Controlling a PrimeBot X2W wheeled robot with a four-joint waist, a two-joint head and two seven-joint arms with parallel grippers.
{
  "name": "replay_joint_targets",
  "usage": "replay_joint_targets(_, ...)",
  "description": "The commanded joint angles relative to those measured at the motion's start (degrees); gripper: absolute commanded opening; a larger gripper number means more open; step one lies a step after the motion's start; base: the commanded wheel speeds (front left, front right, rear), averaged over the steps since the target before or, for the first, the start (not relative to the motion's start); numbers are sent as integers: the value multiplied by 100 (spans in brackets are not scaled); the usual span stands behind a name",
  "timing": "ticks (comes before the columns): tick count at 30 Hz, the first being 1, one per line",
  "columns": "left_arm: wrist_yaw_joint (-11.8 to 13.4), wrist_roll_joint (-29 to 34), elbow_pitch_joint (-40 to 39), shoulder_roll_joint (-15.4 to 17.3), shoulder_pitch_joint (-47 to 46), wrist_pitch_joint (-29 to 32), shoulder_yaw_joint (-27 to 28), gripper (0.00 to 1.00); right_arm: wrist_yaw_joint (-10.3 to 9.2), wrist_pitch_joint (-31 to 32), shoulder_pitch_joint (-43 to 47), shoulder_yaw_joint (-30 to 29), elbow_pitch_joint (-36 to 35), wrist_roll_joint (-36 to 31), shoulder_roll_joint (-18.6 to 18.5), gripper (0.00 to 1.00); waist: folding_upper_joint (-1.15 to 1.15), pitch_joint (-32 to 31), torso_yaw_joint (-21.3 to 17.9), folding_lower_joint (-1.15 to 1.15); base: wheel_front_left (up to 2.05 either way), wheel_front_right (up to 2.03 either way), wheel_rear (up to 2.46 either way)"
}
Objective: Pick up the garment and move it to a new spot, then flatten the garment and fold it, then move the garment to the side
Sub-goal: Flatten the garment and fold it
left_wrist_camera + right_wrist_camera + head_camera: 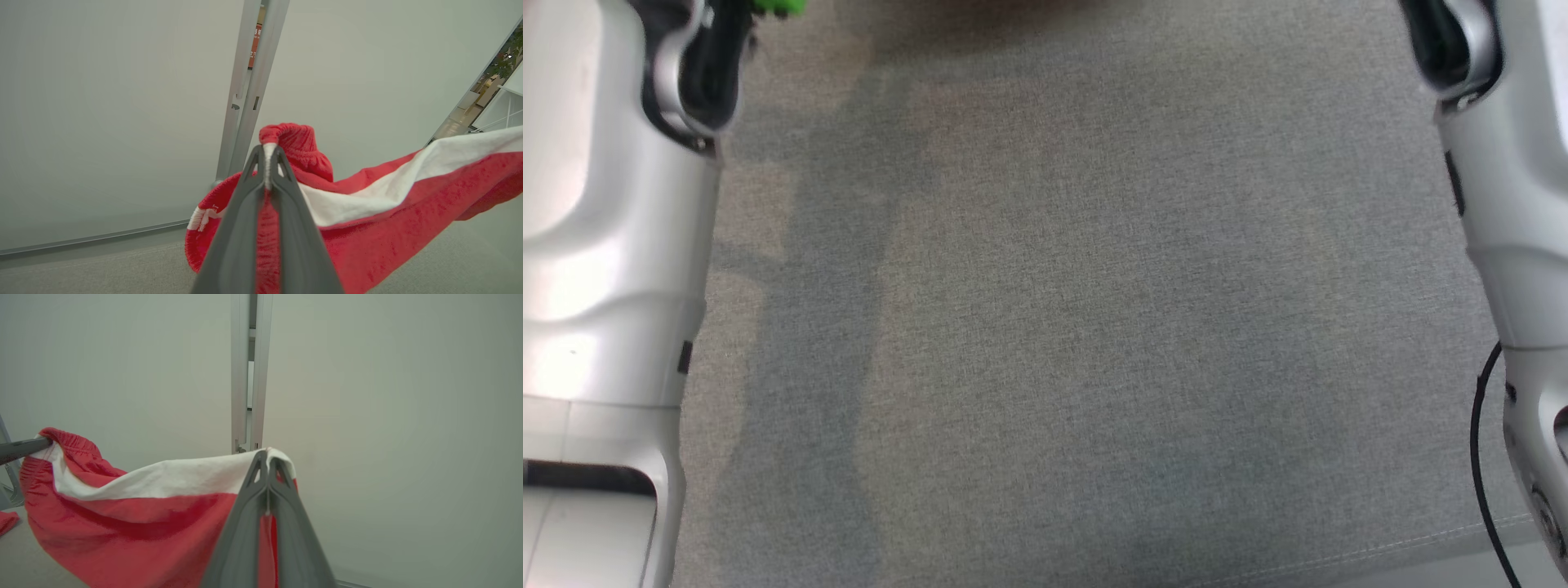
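My left hand [267, 163] is clenched on the garment [388, 212], its two dark fingers pinching a gathered, elastic red edge with a strip of white between the tips. My right hand [267, 461] is clenched too, gripping the white band at the garment's other end. The cloth, red with a broad white stripe, hangs stretched between both hands, sagging in the middle, lifted above the grey woven surface [1078, 327]. Whether its lowest fold touches the surface I cannot tell. From the head, my left forearm [605, 245] and right forearm [1515, 245] frame the sides. Behind the garment stands a pale wall [102, 122] with a metal post [249, 90].
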Motion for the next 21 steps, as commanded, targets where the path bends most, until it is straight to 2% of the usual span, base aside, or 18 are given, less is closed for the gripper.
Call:
replay_joint_targets(1,-32,-60,111,52,192,-67,-71,0,-5,-109,198,103,106,87,-20,0,0,265,-22,-1,0,0,0)
replay_joint_targets(4,-40,-231,270,68,582,-144,-312,0,-6,-301,537,313,285,198,-66,0,0,274,-8,-1,0,0,0)
replay_joint_targets(8,-44,-618,87,162,1177,-187,-742,0,-5,-562,990,465,367,395,-175,0,0,208,32,-1,0,0,0)
replay_joint_targets(13,-45,-1059,-453,418,1883,-232,-1290,0,-6,-775,1555,496,218,577,-340,0,0,31,95,-1,0,0,0)
replay_joint_targets(21,-45,-1743,-1533,915,2824,217,-2029,0,-6,-692,2591,316,-342,743,-572,0,0,-289,209,-1,0,0,0)
